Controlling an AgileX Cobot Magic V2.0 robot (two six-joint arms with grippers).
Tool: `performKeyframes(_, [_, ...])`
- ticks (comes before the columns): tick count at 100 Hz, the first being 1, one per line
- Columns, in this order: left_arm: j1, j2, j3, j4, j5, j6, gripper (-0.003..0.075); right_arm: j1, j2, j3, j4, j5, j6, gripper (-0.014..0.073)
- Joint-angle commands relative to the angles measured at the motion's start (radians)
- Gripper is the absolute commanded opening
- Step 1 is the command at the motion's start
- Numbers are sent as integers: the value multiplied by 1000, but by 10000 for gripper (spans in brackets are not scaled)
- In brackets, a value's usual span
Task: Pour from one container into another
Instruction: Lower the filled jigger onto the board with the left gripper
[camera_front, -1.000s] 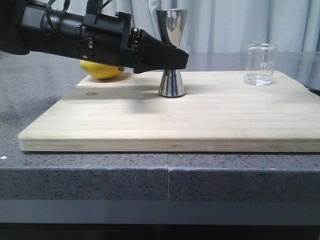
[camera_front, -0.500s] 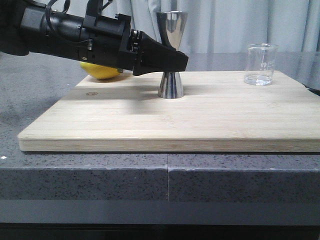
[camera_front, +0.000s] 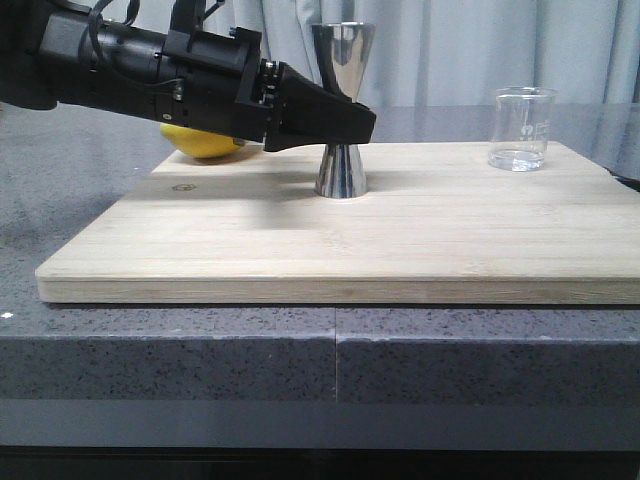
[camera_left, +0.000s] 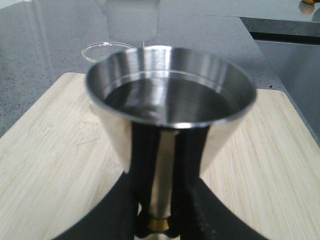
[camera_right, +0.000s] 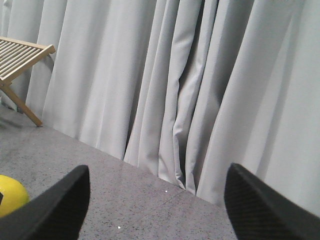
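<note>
Lemon first: it sits at the far left corner of the wooden board, half hidden by the black left arm. The left gripper reaches in from the left, and its fingers are clenched on the thin gold waist of the shiny metal cup. The cup stands tall near the middle of the board's back edge, and it looks to be resting on the wood. There is liquid in its top bowl, nearly to the rim.

At the far right corner stands the small glass cup, well apart from the metal one, with a bit of clear liquid at the bottom.

The right gripper is off the board, pointing at the gray curtain. Its fingers are spread wide, holding nothing.

I think a fast swing or a tilt could slop liquid onto the wood, because the metal cup is so full. The grip is on a skinny spot, so the cup could also twist.

The wood between the two cups is bare, and so is the whole front half.
</note>
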Motion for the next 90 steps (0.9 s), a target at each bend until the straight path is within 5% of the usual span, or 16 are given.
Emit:
performKeyframes(1, [3,-55,-24,-41,94,5,-20,-7,-38,-19,33,-133,1,510])
performKeyframes(43, [3,-55,-24,-41,94,5,10,-7,-38,-19,33,-133,1,510])
performKeyframes(76, [3,-55,-24,-41,94,1,455,-7,-38,-19,33,-133,1,510])
performKeyframes(90, [3,-55,-24,-41,94,1,519,-7,-38,-19,33,-133,1,510])
